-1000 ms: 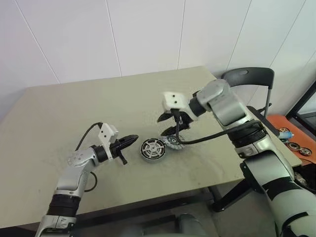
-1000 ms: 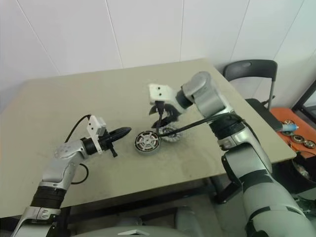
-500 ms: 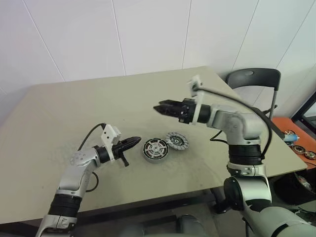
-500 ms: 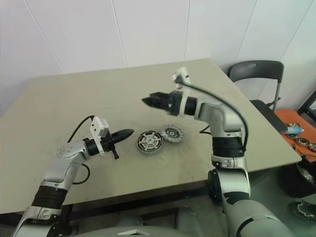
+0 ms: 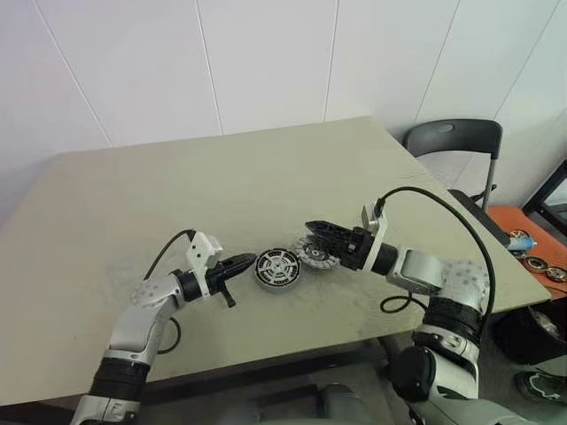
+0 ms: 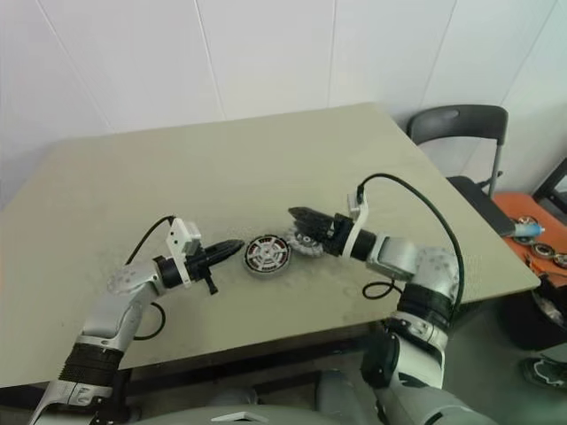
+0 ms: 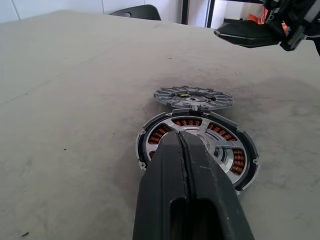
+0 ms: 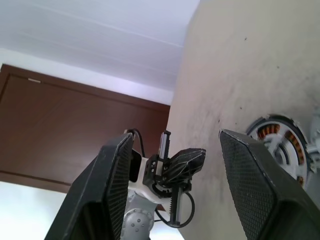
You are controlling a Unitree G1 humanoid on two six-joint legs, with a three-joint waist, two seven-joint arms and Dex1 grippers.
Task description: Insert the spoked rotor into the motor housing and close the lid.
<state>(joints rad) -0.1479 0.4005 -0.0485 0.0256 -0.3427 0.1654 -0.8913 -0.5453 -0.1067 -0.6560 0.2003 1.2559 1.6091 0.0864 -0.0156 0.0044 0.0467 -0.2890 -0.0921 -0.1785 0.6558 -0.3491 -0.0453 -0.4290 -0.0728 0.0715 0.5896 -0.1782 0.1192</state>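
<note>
A: While the motor housing [image 5: 277, 268] lies flat on the counter [image 5: 177, 195], where is the spoked rotor [image 7: 197, 145]?

B: It sits inside the housing already; the left wrist view shows pale spokes over the ring of copper windings.

A: And the lid [image 5: 316, 255]?

B: It lies on the counter, touching the housing at about two o'clock from it in the head views, ribbed face up.

A: What does the left gripper [image 5: 241, 263] do?

B: It points level at the housing from nine o'clock, with its fingers [image 7: 187, 185] pressed together and nothing between them. The tip is just beside the housing rim; contact cannot be told.

A: The right gripper [image 5: 312, 231]?

B: It comes in from three o'clock, level, above the lid. Its fingers [image 8: 252, 180] stand apart with nothing between them, as the right wrist view shows.

A: Anything else nearby?

B: A dark chair [image 5: 454, 140] stands beyond the counter's right edge.
</note>
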